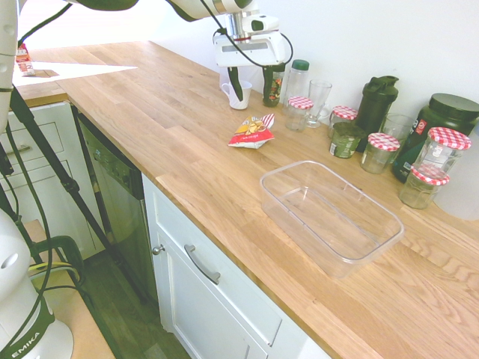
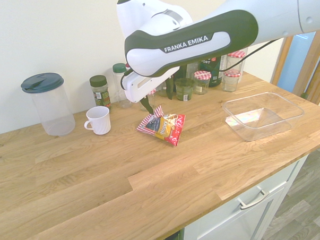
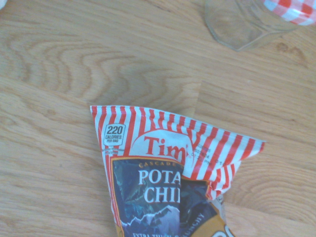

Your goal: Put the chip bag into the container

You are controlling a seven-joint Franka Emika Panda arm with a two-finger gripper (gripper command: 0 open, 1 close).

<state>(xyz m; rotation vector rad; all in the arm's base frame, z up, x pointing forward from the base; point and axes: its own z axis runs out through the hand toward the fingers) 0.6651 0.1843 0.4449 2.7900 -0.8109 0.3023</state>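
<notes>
- My worry is the chip bag [image 1: 253,133]: its crinkly film may slide out if I pinch only the striped end.
- Closing off-centre could nudge it along the surface [image 1: 179,127].
- Carried too low, it could catch the container's rim [image 1: 352,260].
- I see the arm [image 2: 192,41] reaching over, pincer [image 1: 254,102] pointing down near the bag, spread wide and empty.
- The bag lies outside the container.

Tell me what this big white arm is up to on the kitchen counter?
The white arm's open pincer hovers over the wooden counter, near a small crinkly chip bag in red, yellow and striped foil. It holds nothing. The bag lies outside the shallow clear plastic tub, so it isn't packed away yet.
</notes>
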